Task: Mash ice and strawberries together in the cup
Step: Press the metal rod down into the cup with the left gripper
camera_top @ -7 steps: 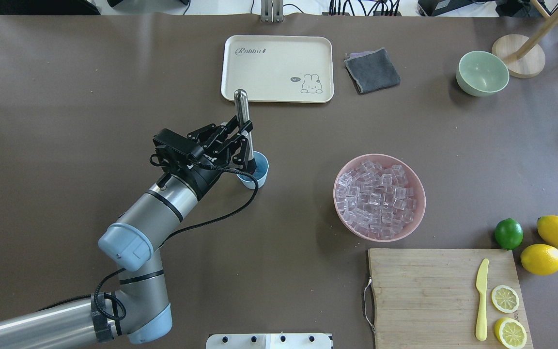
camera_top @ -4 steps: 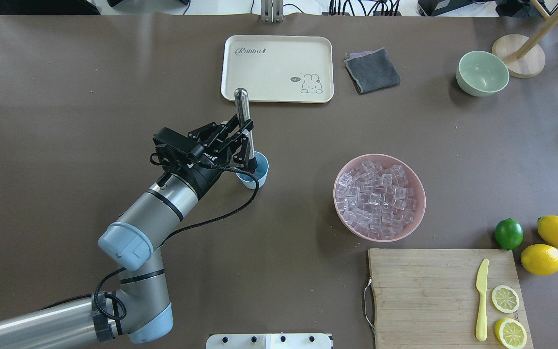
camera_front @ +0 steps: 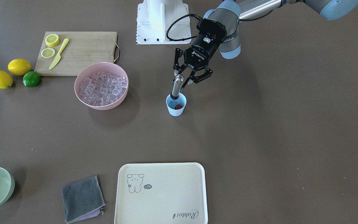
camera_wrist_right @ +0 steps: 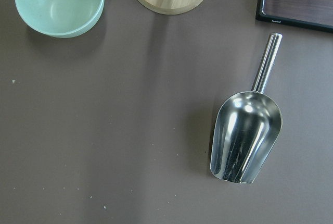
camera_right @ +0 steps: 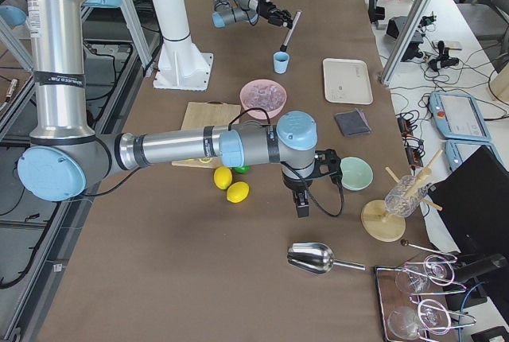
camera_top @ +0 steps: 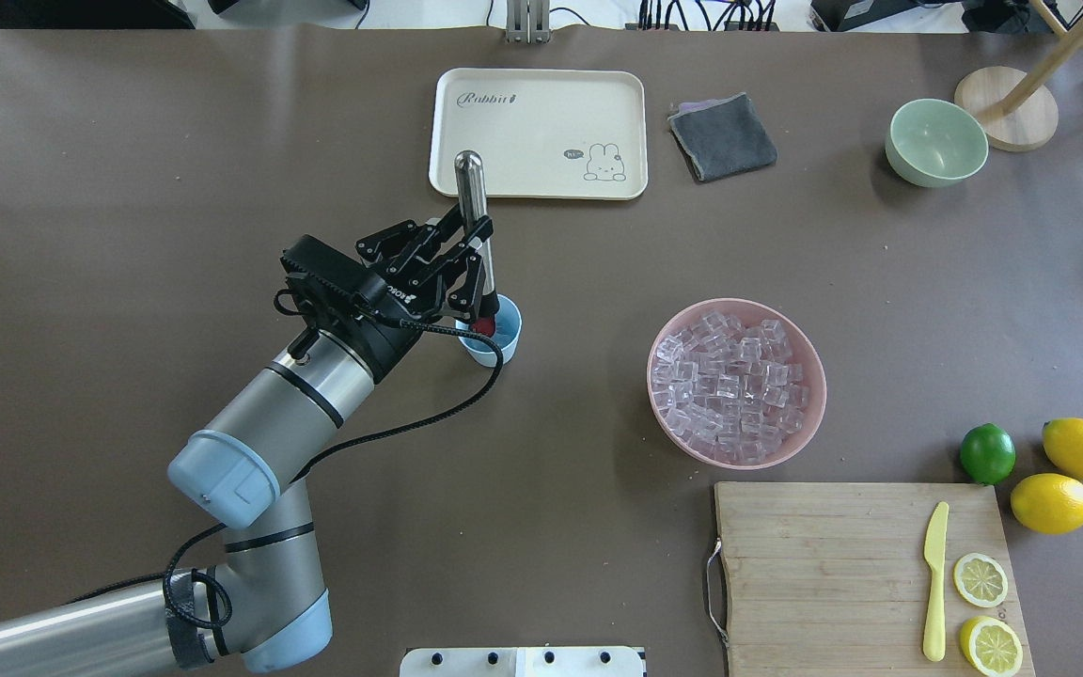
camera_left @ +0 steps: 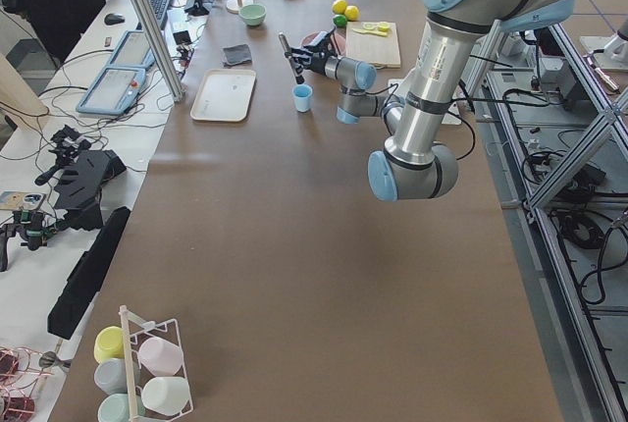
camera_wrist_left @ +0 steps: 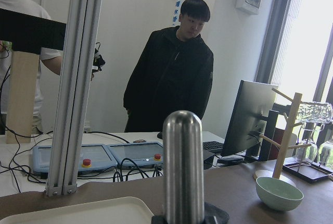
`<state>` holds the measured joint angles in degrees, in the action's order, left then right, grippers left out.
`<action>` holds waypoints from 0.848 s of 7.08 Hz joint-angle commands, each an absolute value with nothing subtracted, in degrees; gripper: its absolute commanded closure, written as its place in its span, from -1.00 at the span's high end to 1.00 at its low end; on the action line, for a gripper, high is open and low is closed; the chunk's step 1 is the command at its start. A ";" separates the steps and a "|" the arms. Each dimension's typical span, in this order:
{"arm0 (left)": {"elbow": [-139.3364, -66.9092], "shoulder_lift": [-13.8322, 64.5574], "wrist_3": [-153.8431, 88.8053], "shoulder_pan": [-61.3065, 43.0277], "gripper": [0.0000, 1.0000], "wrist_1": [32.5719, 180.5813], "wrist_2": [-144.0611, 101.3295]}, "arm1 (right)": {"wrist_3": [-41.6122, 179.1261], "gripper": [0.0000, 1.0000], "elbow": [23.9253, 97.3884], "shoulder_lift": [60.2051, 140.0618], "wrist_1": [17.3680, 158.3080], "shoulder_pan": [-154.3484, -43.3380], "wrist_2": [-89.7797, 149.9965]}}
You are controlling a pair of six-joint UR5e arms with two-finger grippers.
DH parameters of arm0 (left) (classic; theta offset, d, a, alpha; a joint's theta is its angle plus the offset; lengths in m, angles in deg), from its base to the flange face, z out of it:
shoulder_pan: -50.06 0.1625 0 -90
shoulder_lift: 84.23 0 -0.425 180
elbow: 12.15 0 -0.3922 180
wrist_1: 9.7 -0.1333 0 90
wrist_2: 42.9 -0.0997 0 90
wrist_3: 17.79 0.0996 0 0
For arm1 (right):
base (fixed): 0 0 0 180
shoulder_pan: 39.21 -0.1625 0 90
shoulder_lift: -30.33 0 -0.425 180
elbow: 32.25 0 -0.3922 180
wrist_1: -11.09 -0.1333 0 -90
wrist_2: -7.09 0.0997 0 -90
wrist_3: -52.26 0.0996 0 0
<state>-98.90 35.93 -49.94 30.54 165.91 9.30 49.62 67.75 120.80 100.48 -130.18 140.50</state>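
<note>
We are mid-mash. Our left gripper (camera_top: 478,273) is clamped on the metal pestle (camera_top: 472,188), whose tip is above the cup (camera_front: 176,107), left of centre between the long edges. Next we should press straight down onto the strawberry (camera_front: 178,107). We cannot tell whether our right gripper (camera_right: 303,208) is open or closed.

One cup (camera_front: 176,111), one lime (camera_front: 31,79), two lemons (camera_front: 19,67)

Left arm (camera_top: 306,400) reaches forward, jaws clamped tight
</note>
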 commanded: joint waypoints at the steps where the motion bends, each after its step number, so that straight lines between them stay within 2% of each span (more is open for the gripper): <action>1: -93.56 36.26 -49.96 31.33 -1.00 171.66 8.96 | 49.62 1.00 67.94 120.94 100.56 -130.27 140.68; 6: -91.35 35.91 -49.60 32.04 -1.00 172.14 8.87 | 49.62 1.00 67.51 120.59 100.56 -130.18 140.59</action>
